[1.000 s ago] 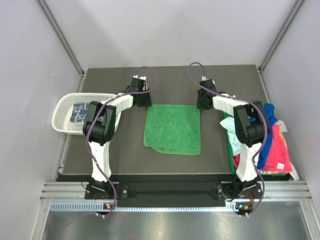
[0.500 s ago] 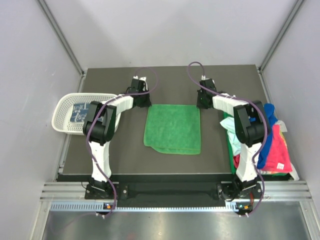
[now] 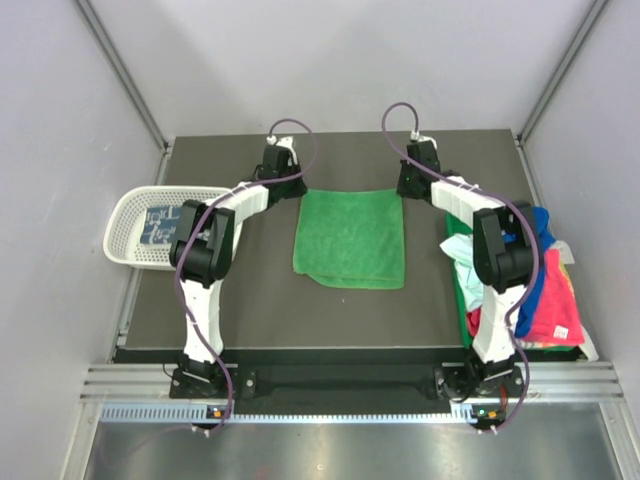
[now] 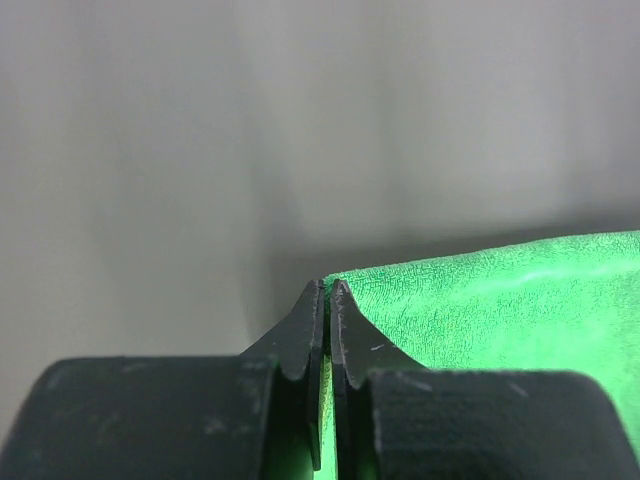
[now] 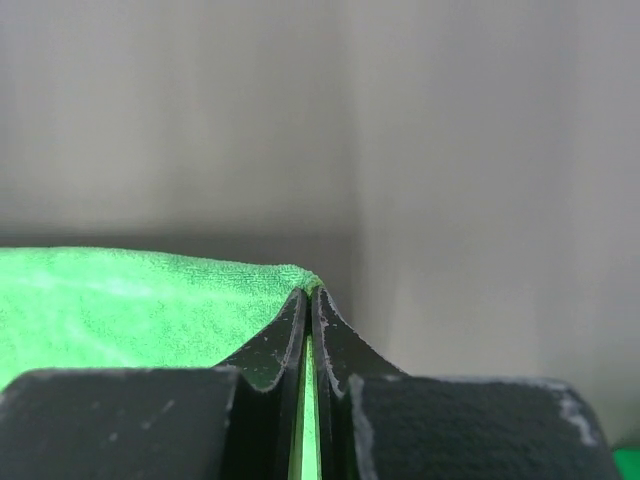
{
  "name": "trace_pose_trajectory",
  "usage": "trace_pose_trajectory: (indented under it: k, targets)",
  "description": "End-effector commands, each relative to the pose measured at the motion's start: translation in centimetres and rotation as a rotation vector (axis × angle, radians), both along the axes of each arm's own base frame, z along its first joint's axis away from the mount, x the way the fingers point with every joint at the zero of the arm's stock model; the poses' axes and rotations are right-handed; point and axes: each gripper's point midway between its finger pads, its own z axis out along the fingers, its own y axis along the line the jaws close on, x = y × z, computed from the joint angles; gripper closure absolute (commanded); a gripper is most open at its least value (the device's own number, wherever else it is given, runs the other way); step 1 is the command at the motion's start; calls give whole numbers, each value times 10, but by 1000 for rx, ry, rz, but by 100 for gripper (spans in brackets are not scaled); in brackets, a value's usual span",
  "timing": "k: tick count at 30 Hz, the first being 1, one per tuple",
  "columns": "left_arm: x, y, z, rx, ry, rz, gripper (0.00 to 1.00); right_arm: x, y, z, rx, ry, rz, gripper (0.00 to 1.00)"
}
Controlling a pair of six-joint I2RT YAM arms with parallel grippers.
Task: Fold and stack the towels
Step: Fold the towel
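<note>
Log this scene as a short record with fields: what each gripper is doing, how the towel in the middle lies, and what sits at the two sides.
left gripper: shut on the far left corner of the green towel
right gripper: shut on the far right corner of the green towel
green towel: spread on the dark table between the two arms
white mesh basket: at the table's left edge, holding a blue patterned towel
pile of towels: pink, blue and pale cloths heaped at the right edge
</note>
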Motion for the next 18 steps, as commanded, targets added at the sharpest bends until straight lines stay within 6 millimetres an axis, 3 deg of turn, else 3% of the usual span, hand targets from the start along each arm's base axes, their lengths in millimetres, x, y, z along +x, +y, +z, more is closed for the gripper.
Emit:
trace_pose_trajectory:
  k: [1,5,7,8,9,11,13,14,16,18]
  targets:
    - [36,-4,47,-63,-180,11,100,31,-7,38,18,-128,-19,100]
    - [41,-3,50,-74,-189,17,100,36,-9,51,15,-164,-14,100]
    - [38,-3,48,-80,-182,17,100,35,-8,53,17,-169,-9,100]
    - [37,-3,59,-92,-208,14,100,33,-9,59,21,-183,-10,100]
    - [30,-1,53,-88,-198,18,100,31,-9,62,23,-192,-9,100]
    - [24,2,71,-99,-233,26,100,25,-10,70,30,-220,-10,100]
    - [16,4,73,-104,-242,22,100,18,-12,68,31,-223,-8,100]
    - [8,7,80,-110,-252,22,100,15,-13,77,35,-240,-8,100]
    - [2,6,101,-130,-298,13,100,5,-15,76,42,-248,-6,100]
    - [-6,8,103,-136,-302,9,100,-7,-17,80,47,-251,-7,100]
